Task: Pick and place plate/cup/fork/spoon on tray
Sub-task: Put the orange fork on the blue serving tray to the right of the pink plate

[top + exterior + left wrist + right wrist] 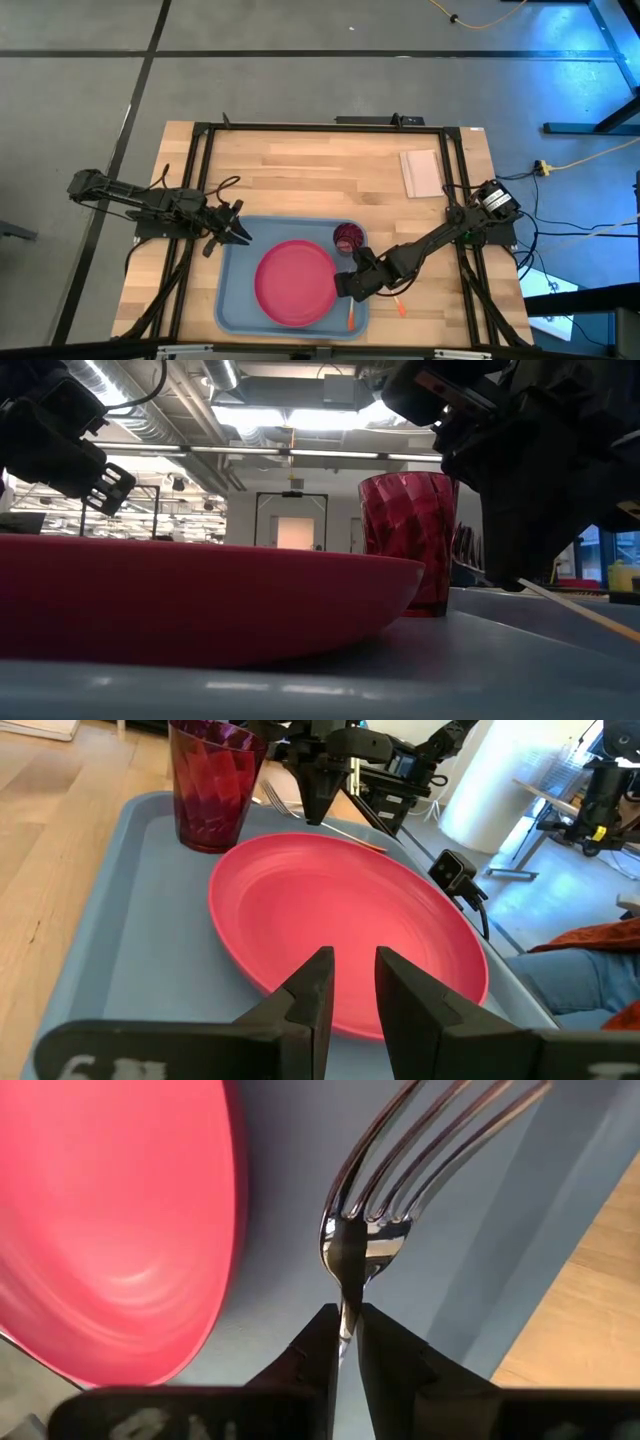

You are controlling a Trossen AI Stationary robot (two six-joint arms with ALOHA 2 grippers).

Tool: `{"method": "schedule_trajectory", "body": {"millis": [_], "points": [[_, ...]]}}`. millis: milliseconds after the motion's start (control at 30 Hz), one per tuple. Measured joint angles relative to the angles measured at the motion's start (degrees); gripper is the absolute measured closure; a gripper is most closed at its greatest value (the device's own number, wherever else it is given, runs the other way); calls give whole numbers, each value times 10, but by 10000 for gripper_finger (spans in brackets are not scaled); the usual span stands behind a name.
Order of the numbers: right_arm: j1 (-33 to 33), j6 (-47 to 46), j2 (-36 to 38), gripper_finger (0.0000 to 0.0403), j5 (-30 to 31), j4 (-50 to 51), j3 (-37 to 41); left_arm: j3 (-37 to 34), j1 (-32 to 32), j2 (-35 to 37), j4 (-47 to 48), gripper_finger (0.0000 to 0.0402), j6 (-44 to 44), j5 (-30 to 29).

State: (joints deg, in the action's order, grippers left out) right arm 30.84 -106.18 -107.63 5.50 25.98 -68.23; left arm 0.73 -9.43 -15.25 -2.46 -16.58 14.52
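Note:
The pink-red plate (293, 282) lies flat in the light blue tray (235, 300). The dark red cup (347, 237) stands upright on the tray's far right part. My right gripper (345, 288) is over the tray, just right of the plate, shut on the fork (400, 1170). The fork's tines point toward the far edge and its orange handle (352, 318) toward the near edge. The spoon's orange handle (400, 308) shows on the wood right of the tray. My left gripper (232, 228) hangs open and empty over the tray's far left corner. My right gripper pinches the fork's silver neck (347, 1280), just behind the tines, between its two fingertips. The fingers come from above, slanting down from the table's right, and lie across the fork. The fork sits low over the tray floor. Whether it rests on the floor I cannot tell.
A small pale sheet (421, 172) lies on the wood at the far right. Bare wood stretches beyond the tray's far rim. A black frame runs around the table's edges. A person's leg (590, 980) shows beyond the table.

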Motion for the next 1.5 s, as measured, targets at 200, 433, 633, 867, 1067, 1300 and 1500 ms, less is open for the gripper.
{"method": "schedule_trajectory", "body": {"millis": [200, 433, 633, 867, 1067, 1300, 1500], "points": [[-5, 4, 0, 360, -3, 1, 0, 0, 0, 0, 0, 333, 0, 0], [-8, 20, 0, 360, -1, 4, 0, 0, 0, 0, 2, 333, 4, -1], [-8, 24, 0, 360, 8, 15, 0, 0, 0, 0, 4, 333, 5, -22], [-8, 30, 0, 360, 9, 14, 0, 0, 0, 0, 5, 333, 6, -51], [-8, 30, 0, 360, 8, 1, 0, 0, 0, 0, 5, 333, 6, -54], [-8, 30, 0, 360, 9, 0, 0, 0, 0, 0, 4, 333, 6, -54], [-8, 28, 0, 360, 9, -7, 0, 0, 0, 0, 3, 333, 6, -55]]}}
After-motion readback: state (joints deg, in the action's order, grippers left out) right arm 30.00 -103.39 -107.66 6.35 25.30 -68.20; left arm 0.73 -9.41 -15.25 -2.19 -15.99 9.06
